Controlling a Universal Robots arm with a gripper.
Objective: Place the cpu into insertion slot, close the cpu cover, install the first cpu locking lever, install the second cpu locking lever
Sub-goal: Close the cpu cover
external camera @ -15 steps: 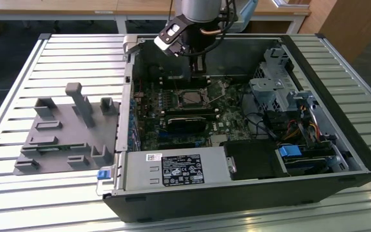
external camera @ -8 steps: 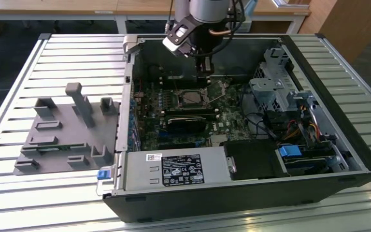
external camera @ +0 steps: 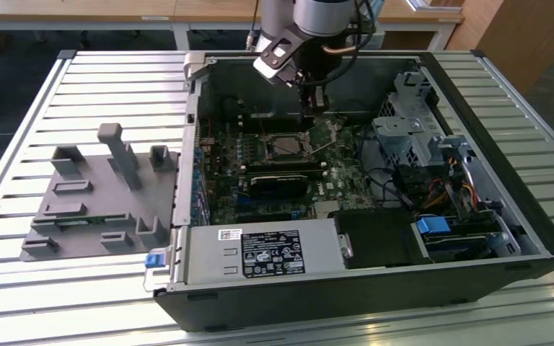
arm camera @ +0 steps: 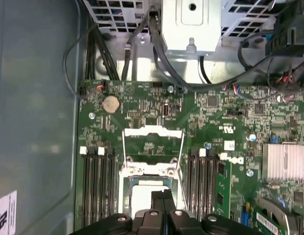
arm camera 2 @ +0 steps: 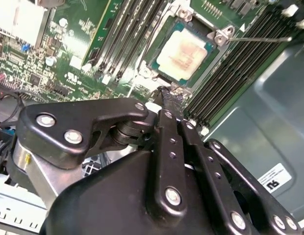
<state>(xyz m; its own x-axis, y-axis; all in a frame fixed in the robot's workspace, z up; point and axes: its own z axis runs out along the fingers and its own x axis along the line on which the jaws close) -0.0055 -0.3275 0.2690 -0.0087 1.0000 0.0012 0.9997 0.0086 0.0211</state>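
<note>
Nearest, in both wrist views: black jointed metal gripper (arm camera 2: 167, 94) (arm camera: 162, 195), fingers pressed together, nothing visible between them. Hangs with its tips by one edge of the socket; touching or not, cannot tell.

Just beyond the tips: small flat square cpu (arm camera 2: 184, 51) with dull silver-grey metal top, seated flat in the socket near the middle of the green motherboard (arm camera: 142, 105).

Past that, in the first wrist view: thin silvery square-framed cpu cover (arm camera: 152, 132), raised off the socket, green board visible through its window. In the second wrist view, thin wire locking lever (arm camera 2: 260, 38) sticking out across the rows of black memory slots (arm camera 2: 225, 73) beside the socket.

Farther out, in the exterior view: open black computer case (external camera: 354, 303) lying on a slatted metal table (external camera: 27, 303), silver-grey robot arm (external camera: 320, 14) reaching in over the case's far wall. Beside the case, toward the table's edge on the exterior view's left: grey plastic parts fixture (external camera: 104, 194).
</note>
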